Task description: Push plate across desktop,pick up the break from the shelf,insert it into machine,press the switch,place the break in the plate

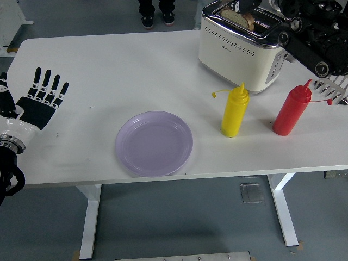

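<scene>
A lilac plate lies near the table's front edge, at the middle. The cream toaster stands at the back right with a slice of bread sticking up from its slot. My right arm reaches in from the right across the toaster's top. My right hand is right over the bread at the picture's top edge, mostly cut off. My left hand is held up at the table's left side, open, fingers spread, holding nothing.
A yellow squeeze bottle and a red one stand in front of the toaster. A metal rack shows at the right edge, partly behind my arm. A person's shoes are beyond the far edge.
</scene>
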Motion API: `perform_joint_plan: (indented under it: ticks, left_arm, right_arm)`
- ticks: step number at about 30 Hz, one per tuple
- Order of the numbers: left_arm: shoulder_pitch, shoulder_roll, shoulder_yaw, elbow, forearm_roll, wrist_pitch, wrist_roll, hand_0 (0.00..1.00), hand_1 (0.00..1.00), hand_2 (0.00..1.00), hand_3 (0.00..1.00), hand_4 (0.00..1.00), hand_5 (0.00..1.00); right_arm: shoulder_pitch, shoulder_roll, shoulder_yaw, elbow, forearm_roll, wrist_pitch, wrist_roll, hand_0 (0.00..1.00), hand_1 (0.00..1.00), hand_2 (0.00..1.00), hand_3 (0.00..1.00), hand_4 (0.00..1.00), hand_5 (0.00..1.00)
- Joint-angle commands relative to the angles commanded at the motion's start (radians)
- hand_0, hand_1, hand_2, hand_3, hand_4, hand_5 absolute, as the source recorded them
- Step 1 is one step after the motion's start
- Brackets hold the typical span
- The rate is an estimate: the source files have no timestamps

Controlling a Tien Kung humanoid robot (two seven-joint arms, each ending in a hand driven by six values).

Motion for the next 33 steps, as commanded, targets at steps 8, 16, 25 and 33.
perform_joint_plan:
  ticks: [8, 16, 25, 33]
  left_arm:
    - [0.001, 0.006, 0.008, 0.002, 0.0, 0.0, -0.001, 0.809, 0.739, 0.701, 0.694, 0.79, 0.998]
    - [0.001, 0.008, 0.013, 0.004, 0.001, 0.0, -0.001, 0.809, 0.739, 0.701, 0.694, 0.79, 0.998]
    - [0.0, 0.009, 0.019, 0.005, 0.0, 0.0, -0.002, 0.809, 0.739, 0.701, 0.693, 0.789, 0.998]
    - [-0.003, 0.009, 0.027, 0.005, -0.001, 0.001, -0.004, 0.809, 0.739, 0.701, 0.694, 0.789, 0.998]
  right_arm:
    - [0.015, 0.056, -0.06, -0.121, 0.049, -0.003, -0.001, 0.456, 0.565, 0.722, 0.749, 0.718, 0.264]
    - [0.01, 0.107, -0.121, -0.211, 0.09, -0.041, 0.012, 0.455, 0.565, 0.725, 0.744, 0.72, 0.282]
    - [-0.004, 0.15, -0.189, -0.262, 0.125, -0.072, 0.015, 0.448, 0.56, 0.664, 0.728, 0.729, 0.299]
    - [-0.01, 0.164, -0.216, -0.283, 0.142, -0.11, 0.023, 0.444, 0.551, 0.63, 0.716, 0.724, 0.296]
